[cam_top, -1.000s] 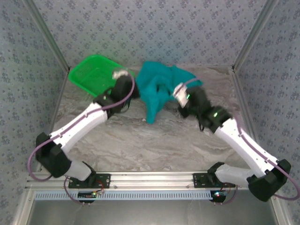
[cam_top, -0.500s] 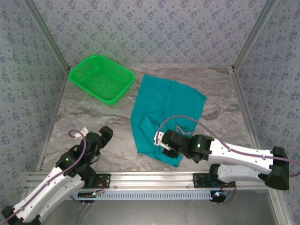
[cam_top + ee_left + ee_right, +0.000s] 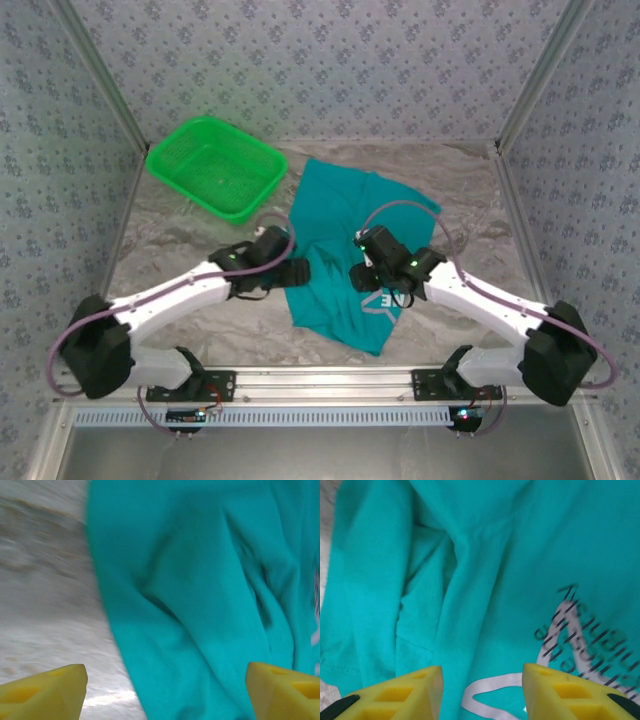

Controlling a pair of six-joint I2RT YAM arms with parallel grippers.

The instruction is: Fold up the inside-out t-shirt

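Note:
The teal t-shirt [image 3: 338, 215] lies spread out in the middle of the table, with part of a white print [image 3: 379, 304] showing near its front edge. My left gripper [image 3: 299, 271] hangs open at the shirt's left edge. In the left wrist view [image 3: 165, 692] that edge runs between the wide-apart yellow fingers [image 3: 46, 692], with nothing gripped. My right gripper [image 3: 364, 277] is over the shirt's near half. It stands open [image 3: 482, 692] above the cloth [image 3: 485, 570], close to the white star outline [image 3: 490, 690] and the dark lettering.
A bright green mesh basket [image 3: 215, 166] sits at the back left, apart from the shirt. Grey marbled table [image 3: 470, 225] shows on both sides of the cloth. Patterned walls with metal corner posts close in the back and sides.
A second ago both grippers were shut on the bunched shirt at the back. It now lies flat, nearer the front, and both arms are over its near half with jaws open.

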